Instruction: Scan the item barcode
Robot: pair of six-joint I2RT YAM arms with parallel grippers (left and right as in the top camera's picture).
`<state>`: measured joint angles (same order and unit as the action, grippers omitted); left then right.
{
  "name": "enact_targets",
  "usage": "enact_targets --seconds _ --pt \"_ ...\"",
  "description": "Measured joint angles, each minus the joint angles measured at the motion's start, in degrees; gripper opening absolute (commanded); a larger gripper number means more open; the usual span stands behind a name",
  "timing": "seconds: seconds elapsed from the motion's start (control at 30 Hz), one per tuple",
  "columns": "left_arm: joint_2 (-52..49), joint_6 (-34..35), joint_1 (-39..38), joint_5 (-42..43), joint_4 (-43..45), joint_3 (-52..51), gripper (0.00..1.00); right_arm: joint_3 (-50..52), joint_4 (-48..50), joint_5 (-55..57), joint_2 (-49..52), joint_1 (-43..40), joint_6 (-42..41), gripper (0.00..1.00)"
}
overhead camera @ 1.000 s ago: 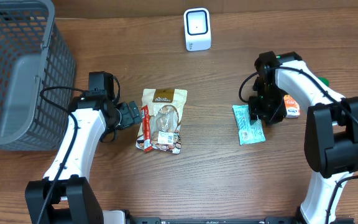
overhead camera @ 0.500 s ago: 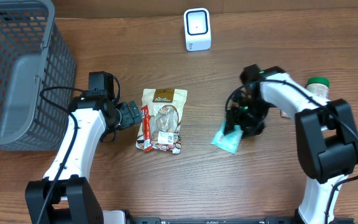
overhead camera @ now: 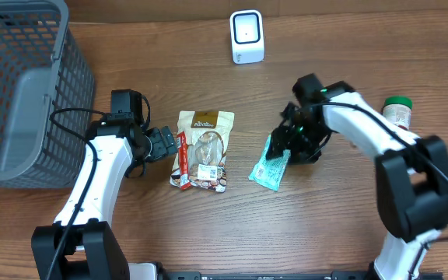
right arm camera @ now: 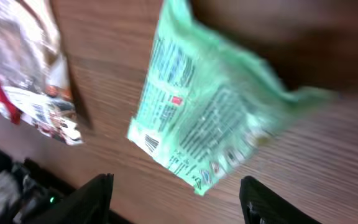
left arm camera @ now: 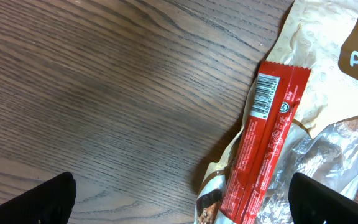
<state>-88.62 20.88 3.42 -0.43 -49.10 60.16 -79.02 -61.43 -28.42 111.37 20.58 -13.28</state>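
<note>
Straddling packet (right arm camera: 210, 118), seemingly loose: right gripper (right arm camera: 176, 186)

The green packet (overhead camera: 270, 166) is a thin, light green plastic wrapper with small dark print on the upper face. It lies slanted on the wooden table (overhead camera: 325, 225), with the lower end toward the left and the upper end toward the right. In the right wrist view the packet (right arm camera: 210, 118) is blurred and one end looks crumpled. A small barcode (right arm camera: 149, 144) seems to sit near one corner. The scanner (overhead camera: 246, 36) is a small white box with rounded corners and a pale window on its face. It stands upright at the far side of the table, well apart from the packet.
</note>
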Motion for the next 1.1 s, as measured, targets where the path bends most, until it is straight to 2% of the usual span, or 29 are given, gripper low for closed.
enact_targets --seconds 0.07,0.2,0.37,0.87,0.97,1.1 --pt "0.0 0.0 0.0 0.0 0.0 0.0 1.0 -0.52 0.55 2.51 -2.34 -0.35 -0.07 1.0" --pt "0.0 -0.26 0.0 -0.02 -0.52 0.0 1.0 -1.29 2.54 6.27 -3.8 -0.85 -0.24 1.0" --pt "0.0 -4.59 0.0 0.0 -7.93 0.11 1.0 -1.29 3.43 8.13 -3.78 -2.27 -0.2 0.99" --pt "0.0 -6.51 0.0 0.0 -7.52 0.11 1.0 -1.29 3.06 9.25 -3.78 -4.37 -0.22 0.98" --pt "0.0 -6.54 0.0 -0.02 -6.56 0.09 1.0 -1.29 2.89 9.33 -3.78 -4.37 -0.2 0.93" --pt "0.0 -6.49 0.0 0.04 -0.55 0.11 1.0 -1.29 2.32 9.33 -3.78 -4.37 -0.26 0.89"
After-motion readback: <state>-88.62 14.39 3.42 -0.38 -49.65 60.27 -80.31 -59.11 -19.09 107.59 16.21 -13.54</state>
